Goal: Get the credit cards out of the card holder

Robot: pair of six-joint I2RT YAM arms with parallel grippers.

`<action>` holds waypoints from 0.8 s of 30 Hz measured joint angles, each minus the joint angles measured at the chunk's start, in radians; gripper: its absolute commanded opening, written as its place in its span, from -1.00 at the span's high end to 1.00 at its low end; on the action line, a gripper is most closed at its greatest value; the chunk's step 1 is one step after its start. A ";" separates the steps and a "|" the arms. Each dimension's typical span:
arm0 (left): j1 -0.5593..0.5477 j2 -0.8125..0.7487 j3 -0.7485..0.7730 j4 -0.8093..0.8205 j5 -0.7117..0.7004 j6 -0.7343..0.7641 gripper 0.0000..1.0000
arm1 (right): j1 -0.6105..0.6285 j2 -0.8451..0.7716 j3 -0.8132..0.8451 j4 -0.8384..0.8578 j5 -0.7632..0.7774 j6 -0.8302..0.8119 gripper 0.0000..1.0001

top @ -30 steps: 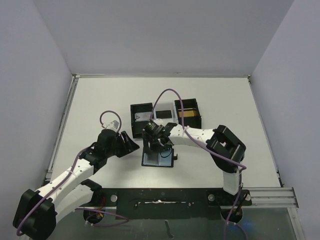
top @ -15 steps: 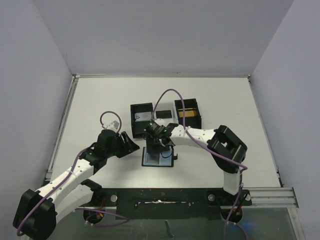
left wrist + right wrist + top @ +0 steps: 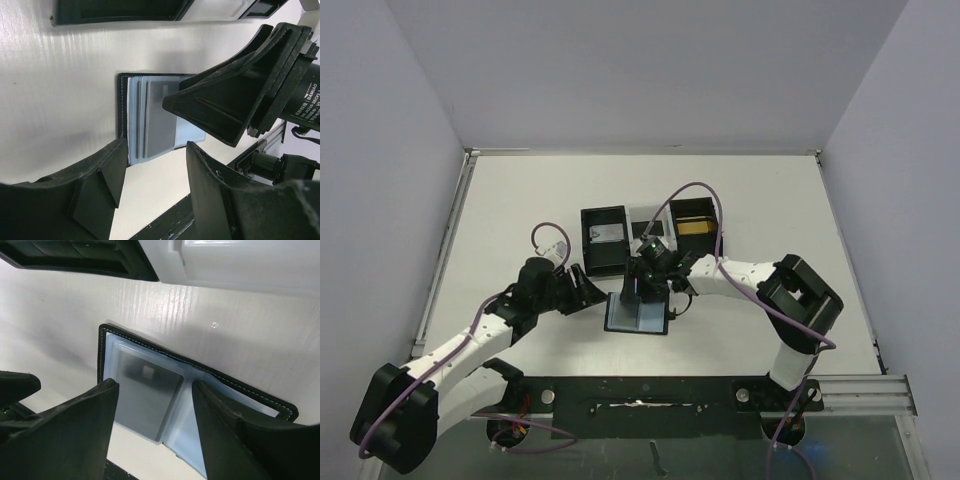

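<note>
The card holder (image 3: 638, 317) lies open on the table, a black bifold with blue-grey pockets. A grey credit card (image 3: 145, 400) with a small chip sits inside a clear pocket (image 3: 159, 114). A gold-tan credit card (image 3: 695, 226) lies in the right black box. My right gripper (image 3: 642, 285) hangs open just above the holder (image 3: 200, 372), its fingers either side of the pocketed card, gripping nothing. My left gripper (image 3: 590, 291) is open and empty at the holder's left edge (image 3: 122, 115). In the left wrist view the right gripper's fingers (image 3: 225, 107) cover part of the holder.
Behind the holder stands a row of open boxes: a black one (image 3: 603, 243) with a pale thing in it, a white one (image 3: 644, 220), and a black one (image 3: 716, 232). A black rail (image 3: 650, 395) runs along the near table edge.
The right gripper's jaws have narrowed and its fingers have stayed in place over the holder. The left gripper has moved right, closer to the holder's left edge.
</note>
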 measured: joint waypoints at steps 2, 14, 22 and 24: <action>0.000 -0.004 0.000 -0.003 -0.011 -0.002 0.03 | 0.007 0.000 0.007 0.000 -0.001 0.000 -0.39; 0.001 -0.128 0.000 -0.109 -0.164 -0.019 0.03 | 0.091 0.122 0.224 -0.223 0.149 -0.012 -0.51; 0.003 -0.138 0.000 -0.134 -0.188 -0.027 0.03 | 0.113 0.152 0.269 -0.288 0.224 -0.013 -0.21; 0.004 -0.138 0.000 -0.135 -0.188 -0.027 0.03 | 0.113 0.152 0.268 -0.288 0.223 -0.013 -0.12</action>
